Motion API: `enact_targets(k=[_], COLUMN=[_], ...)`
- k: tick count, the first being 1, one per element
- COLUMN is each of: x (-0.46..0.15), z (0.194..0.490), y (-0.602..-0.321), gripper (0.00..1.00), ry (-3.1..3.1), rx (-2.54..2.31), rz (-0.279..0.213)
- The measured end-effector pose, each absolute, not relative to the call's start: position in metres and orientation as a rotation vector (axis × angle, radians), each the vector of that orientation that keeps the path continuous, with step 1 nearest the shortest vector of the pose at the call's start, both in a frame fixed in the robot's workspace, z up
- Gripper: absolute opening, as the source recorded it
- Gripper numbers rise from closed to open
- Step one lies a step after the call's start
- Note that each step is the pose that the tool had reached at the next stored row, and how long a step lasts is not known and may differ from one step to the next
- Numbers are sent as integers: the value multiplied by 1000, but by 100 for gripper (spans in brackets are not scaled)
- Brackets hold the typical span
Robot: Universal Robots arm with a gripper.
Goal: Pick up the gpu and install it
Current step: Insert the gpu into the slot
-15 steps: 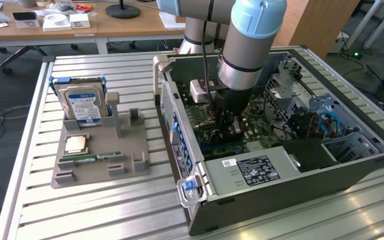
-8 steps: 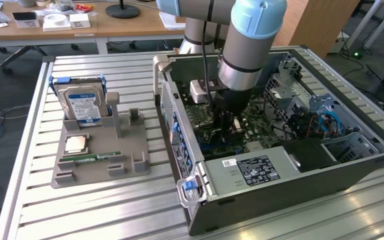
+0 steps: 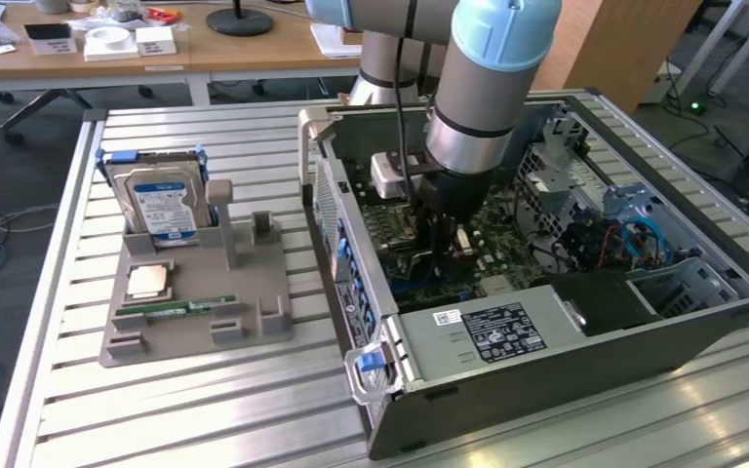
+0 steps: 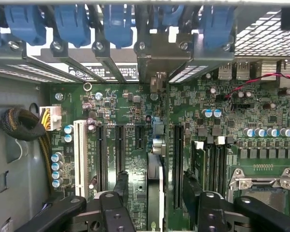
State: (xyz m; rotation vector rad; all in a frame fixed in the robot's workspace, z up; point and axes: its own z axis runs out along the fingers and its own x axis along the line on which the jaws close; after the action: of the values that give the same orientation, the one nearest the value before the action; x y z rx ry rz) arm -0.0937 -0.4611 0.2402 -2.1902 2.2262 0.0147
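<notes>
One black two-fingered gripper point(image 4: 154, 203) stands wide open, holding nothing; between its fingers point(image 4: 117, 212) a thin green card, the gpu point(image 4: 155, 188), stands edge-on in the green motherboard point(image 4: 130, 116). Both sit inside the open grey computer case point(image 3: 570, 361).

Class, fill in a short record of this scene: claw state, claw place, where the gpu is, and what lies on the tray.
claw state: claw open
claw place: inside the case, one finger on each side of the gpu
gpu: standing on edge in a motherboard slot, not gripped
tray: hard drive, CPU, RAM stick
</notes>
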Motion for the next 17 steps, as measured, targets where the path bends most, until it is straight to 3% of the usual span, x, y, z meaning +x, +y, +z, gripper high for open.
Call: enact_targets(k=[17], x=[-94], z=[290], y=[-461], gripper=[57], ry=[2225], rx=[-2190], rz=[13])
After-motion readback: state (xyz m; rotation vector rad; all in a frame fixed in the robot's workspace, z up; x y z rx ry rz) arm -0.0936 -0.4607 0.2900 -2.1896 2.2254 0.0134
